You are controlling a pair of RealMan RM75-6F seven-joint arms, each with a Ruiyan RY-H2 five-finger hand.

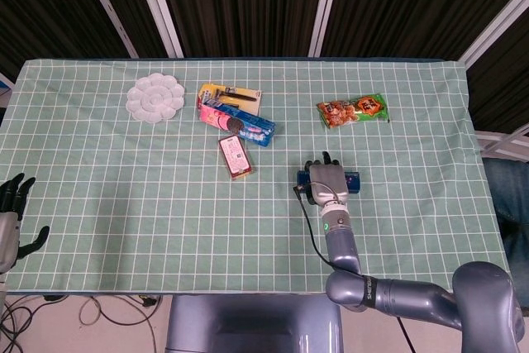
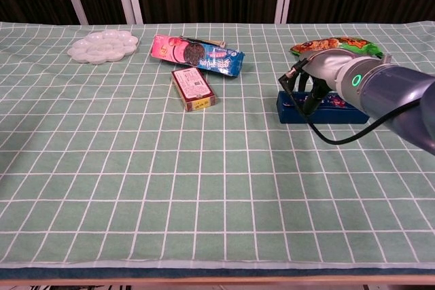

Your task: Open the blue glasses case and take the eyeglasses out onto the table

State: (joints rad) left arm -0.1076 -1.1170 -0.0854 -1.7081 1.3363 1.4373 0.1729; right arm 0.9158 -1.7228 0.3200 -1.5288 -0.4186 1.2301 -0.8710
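The case (image 2: 319, 109) lies closed just below the snack bag (image 1: 353, 111). The right hand (image 1: 326, 179) rests on its lid, fingers draped over; whether it grips, I cannot tell. The left hand (image 1: 11, 219) idles open, well apart. Opening seems barely begun; next the lid needs prying up.

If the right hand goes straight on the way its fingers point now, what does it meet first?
Beyond the blue glasses case it rests on, the right hand points toward the table's far side; the orange snack bag is probably first, though it sits slightly right of the line.
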